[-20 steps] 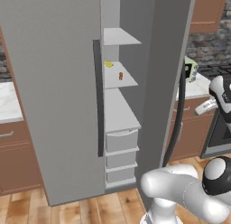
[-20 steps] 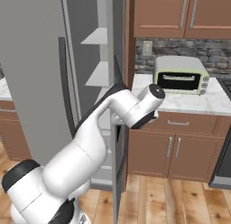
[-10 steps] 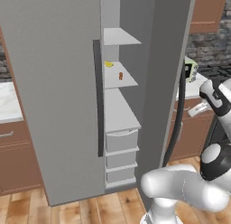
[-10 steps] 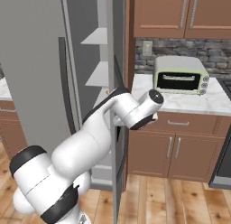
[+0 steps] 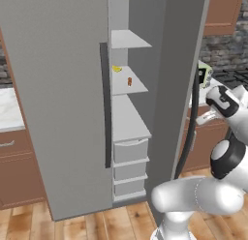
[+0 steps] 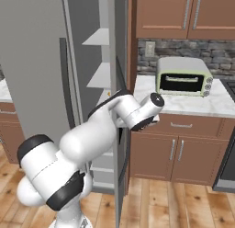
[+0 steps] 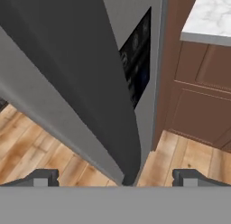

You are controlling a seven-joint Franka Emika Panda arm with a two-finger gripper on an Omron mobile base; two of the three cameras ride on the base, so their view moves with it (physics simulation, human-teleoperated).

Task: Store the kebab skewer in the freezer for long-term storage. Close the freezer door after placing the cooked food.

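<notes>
The small kebab skewer (image 5: pixel 129 81), a short stick with reddish-brown and orange chunks, lies on a grey inner shelf (image 5: pixel 131 85) of the tall grey flat-fronted freezer (image 5: pixel 58 89), in the upper centre of the left base view. A small yellow item (image 5: pixel 116 68) lies on the same shelf, near it but apart. So the placing part of the task looks done.

What is left, as I judge it, is the closing. The grey freezer door (image 5: pixel 179 79) stands wide open, and in the left base view it runs from the top of the frame down to the floor, right of centre. The white arm reaches around the outer side of this door.

In the hand view the two-finger gripper (image 7: pixel 116 177) has its dark tips wide apart at the lower left and lower right, and nothing is between them. The long dark bar handle (image 7: pixel 85 83) of the door crosses that frame from the upper left down to the bottom centre, and ends between the two tips. I cannot tell if the fingers touch it. A brown wooden lower cabinet (image 7: pixel 198 110) and a white marble counter (image 7: pixel 210 17) are at the right.
</notes>
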